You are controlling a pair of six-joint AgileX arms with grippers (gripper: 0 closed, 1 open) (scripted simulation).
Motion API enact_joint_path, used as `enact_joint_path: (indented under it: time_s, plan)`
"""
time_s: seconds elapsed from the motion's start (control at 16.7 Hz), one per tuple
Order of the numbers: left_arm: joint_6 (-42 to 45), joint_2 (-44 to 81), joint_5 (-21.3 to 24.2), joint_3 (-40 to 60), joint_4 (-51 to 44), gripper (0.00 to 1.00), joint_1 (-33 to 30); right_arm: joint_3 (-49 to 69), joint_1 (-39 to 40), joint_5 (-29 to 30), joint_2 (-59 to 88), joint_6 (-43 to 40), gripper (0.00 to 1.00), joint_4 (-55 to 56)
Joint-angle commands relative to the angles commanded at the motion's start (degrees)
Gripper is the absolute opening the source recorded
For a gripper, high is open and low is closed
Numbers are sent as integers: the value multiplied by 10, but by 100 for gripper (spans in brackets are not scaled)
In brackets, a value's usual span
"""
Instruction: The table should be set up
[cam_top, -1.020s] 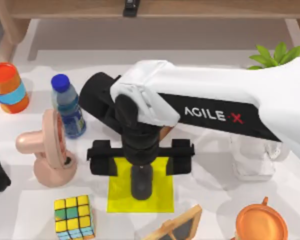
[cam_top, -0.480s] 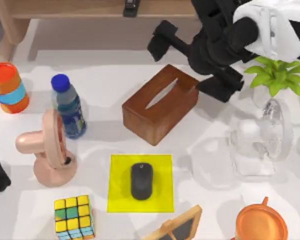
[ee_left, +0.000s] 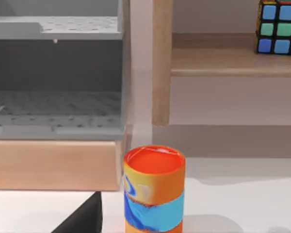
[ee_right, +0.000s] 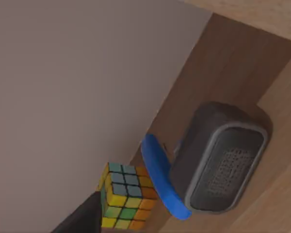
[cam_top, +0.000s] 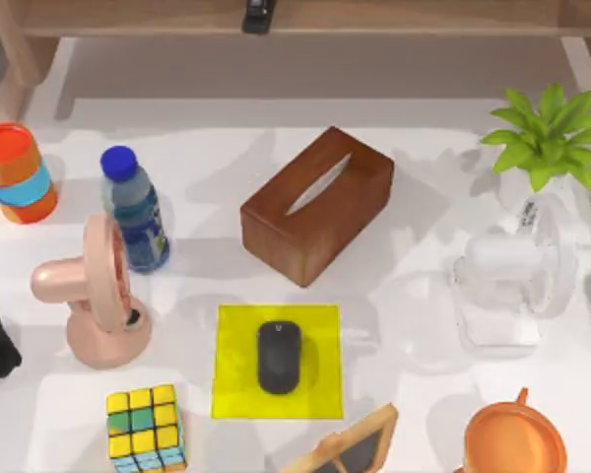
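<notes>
The white surface (cam_top: 414, 197) spread across the top view. On it a black mouse (cam_top: 279, 357) lay on a yellow mat (cam_top: 231, 335), with a brown tissue box (cam_top: 317, 204) behind the mat and a blue bottle (cam_top: 136, 209) and pink fan (cam_top: 97, 293) to its left. Whether either tool was clenched could not be told.

I see a light-brown wooden ledge (cam_top: 305, 18) running along the far edge in the top view, with a wooden post (cam_top: 10, 59) dropping at its left. From the left wrist view, a wooden upright (ee_left: 162, 63) carries a wooden shelf (ee_left: 233, 60), beside a grey perforated rack (ee_left: 56, 73). A plain grey-beige wall (ee_right: 72, 87) stands behind. Soft shadows fall across the scene.
</notes>
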Motion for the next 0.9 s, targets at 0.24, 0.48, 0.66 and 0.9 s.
enact_joint_path:
  time_s: [0.24,0.48,0.66,0.9]
  plan:
    - [0,0,0,0,0,100,0,-128,-178,-67,-27,59,100,236]
    - [0,0,0,0,0,100,0,-248,-328,-128,-10,119,100,451]
    - [0,0,0,0,0,100,0,-322,-403,-170,29,162,100,583]
    - [0,0,0,0,0,100,0,-391,-436,-219,108,209,100,707]
